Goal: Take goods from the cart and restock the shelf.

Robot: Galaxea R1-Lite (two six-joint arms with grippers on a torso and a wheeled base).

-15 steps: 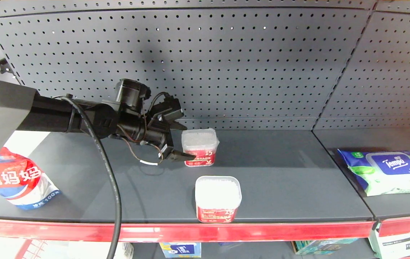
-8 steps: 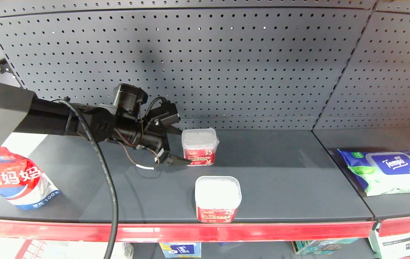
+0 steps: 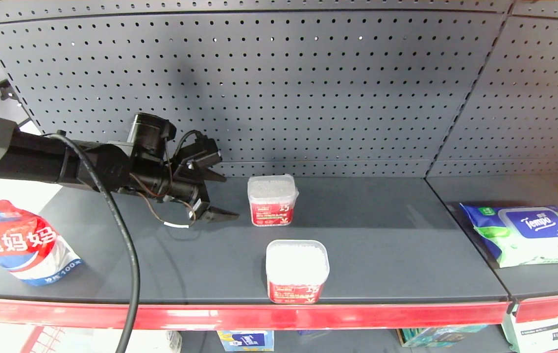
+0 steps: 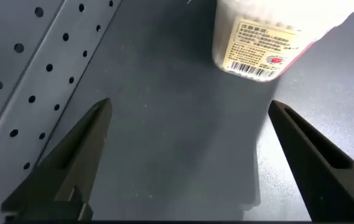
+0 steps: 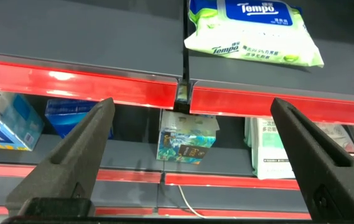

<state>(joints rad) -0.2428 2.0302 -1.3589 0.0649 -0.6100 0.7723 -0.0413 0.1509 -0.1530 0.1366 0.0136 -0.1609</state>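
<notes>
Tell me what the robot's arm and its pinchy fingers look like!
The left arm is black and chunky. A thick black cable runs off it, and thin brownish wires loop by the wrist, next to a round black cylinder. The left gripper has two dark, pointed wedge fingers. The right gripper has the same dark, tapering fingers.

The left arm [image 3: 92, 169] lies stretched out level, the left gripper [image 3: 230, 196] gaping, its 2 fingers [image 3: 220, 214] wide apart. The right gripper [image 5: 192, 102] gapes too.
</notes>
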